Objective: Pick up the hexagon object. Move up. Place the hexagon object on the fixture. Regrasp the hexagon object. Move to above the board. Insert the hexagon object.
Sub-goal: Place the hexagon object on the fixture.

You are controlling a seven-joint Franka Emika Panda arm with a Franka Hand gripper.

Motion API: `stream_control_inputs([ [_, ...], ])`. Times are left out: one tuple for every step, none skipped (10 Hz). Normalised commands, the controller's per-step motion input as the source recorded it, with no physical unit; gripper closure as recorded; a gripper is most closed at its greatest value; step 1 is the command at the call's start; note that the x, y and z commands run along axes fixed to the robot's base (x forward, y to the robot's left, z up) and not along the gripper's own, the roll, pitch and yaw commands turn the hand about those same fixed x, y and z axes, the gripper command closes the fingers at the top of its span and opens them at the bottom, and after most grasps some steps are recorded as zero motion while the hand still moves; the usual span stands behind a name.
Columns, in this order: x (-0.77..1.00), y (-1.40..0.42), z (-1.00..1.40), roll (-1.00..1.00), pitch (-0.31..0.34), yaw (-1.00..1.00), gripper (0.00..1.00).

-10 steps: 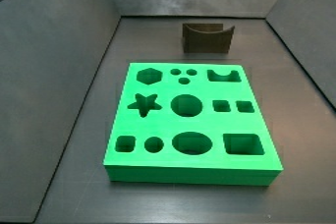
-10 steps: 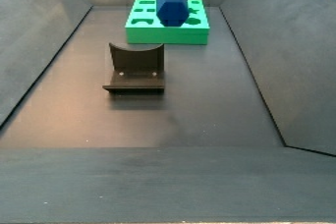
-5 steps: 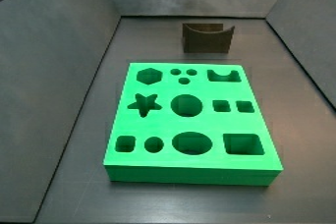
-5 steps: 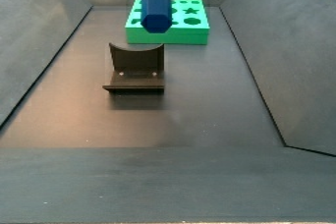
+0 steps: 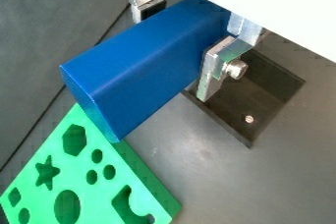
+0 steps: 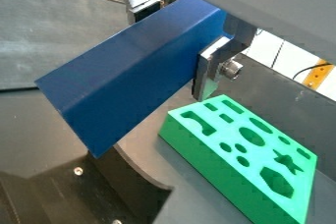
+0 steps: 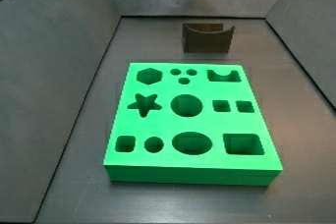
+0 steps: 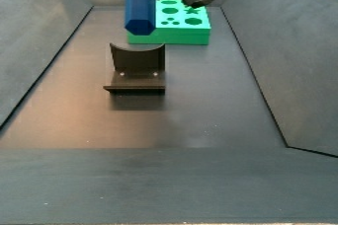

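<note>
Gripper (image 5: 184, 33) clamped across hexagon bar (image 5: 144, 66), carried clear above fixture (image 8: 134, 69). Bar tilted, one end low toward fixture notch, presumably for set-down and regrasp. Board (image 7: 192, 120) well apart from fixture, holes vacant.

A: gripper (image 5: 184, 33) look?
B: Flat silver plate fingers (image 5: 217, 63) in both wrist views, brushed metal. One round screw with washer low on the near plate.
A: pads?
B: Dark, on the inner faces, barely visible.
A: body?
B: White housing; in a side view, black part beside it with pale round spots; details too small.
</note>
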Motion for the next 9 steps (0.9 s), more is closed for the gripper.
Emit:
stream_control_inputs([
  [0.20,0.03,-0.01,-0.15,0.055,-0.05,1.00],
  [0.15,0.13,-1.00,-1.00,0.252,-0.04,1.00],
  [0.14,0.14,-1.00,-1.00,0.242,-0.07,1.00],
  [0.16,0.14,-1.00,-1.00,0.263,-0.13,1.00],
  [0.17,0.14,-1.00,-0.95,0.263,-0.18,1.00],
  [0.18,0.14,-1.00,-0.79,0.218,-0.21,1.00],
  [0.19,0.14,-1.00,-0.58,0.153,-0.24,1.00],
  [0.19,0.15,-1.00,-0.42,0.108,-0.25,1.00],
  [0.20,0.14,-1.00,-0.29,0.067,-0.24,1.00],
])
